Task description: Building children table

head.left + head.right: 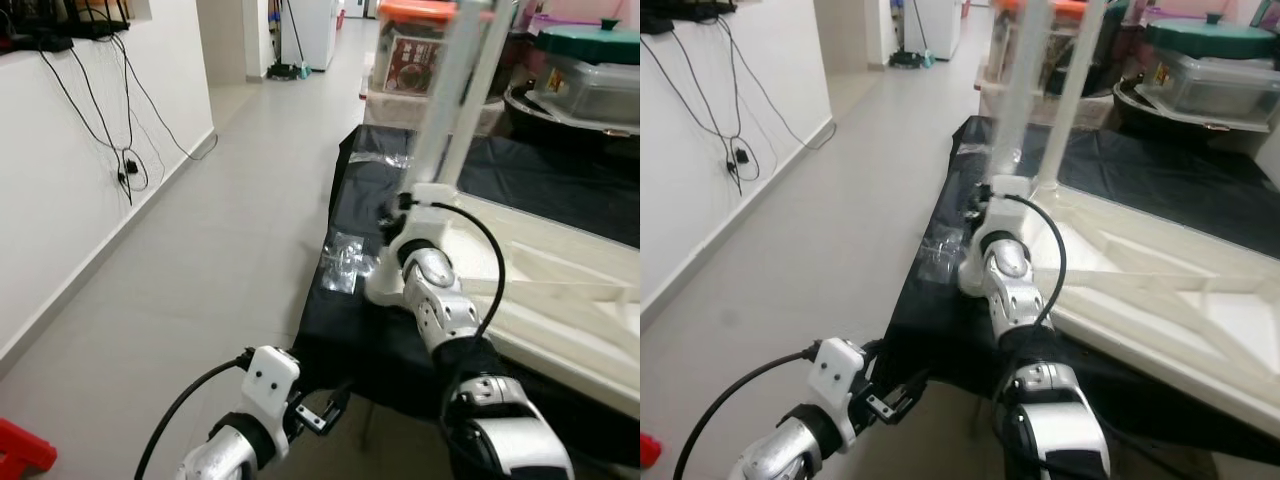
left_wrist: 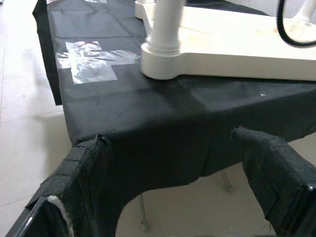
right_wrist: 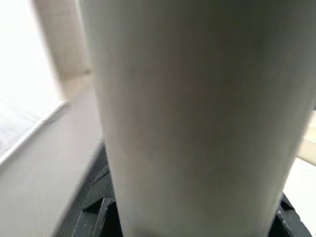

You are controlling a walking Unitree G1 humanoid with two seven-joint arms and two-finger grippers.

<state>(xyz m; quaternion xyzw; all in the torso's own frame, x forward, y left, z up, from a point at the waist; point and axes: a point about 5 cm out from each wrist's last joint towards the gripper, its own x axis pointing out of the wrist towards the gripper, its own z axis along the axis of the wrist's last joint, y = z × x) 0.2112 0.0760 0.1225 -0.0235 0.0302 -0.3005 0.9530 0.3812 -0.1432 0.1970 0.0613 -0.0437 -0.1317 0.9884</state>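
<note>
Your right gripper (image 3: 197, 217) is reaching to the white round plastic table leg (image 3: 197, 98); in the right wrist view the leg is standing between its black fingers, but you cannot tell whether they are pressing it. This leg is standing upright in the corner socket of the white plastic children table top (image 1: 560, 290), which is lying upside down on the black cloth-covered table (image 2: 163, 113). Your left gripper (image 2: 173, 192) is hanging with fingers apart, beside the edge of the black cloth, holding nothing. I am judging two legs standing, at the near and far left corners. The left wrist view is showing the seated socket (image 2: 160, 61) clearly; the head views are showing strips of clear tape on the cloth beside that corner.
</note>
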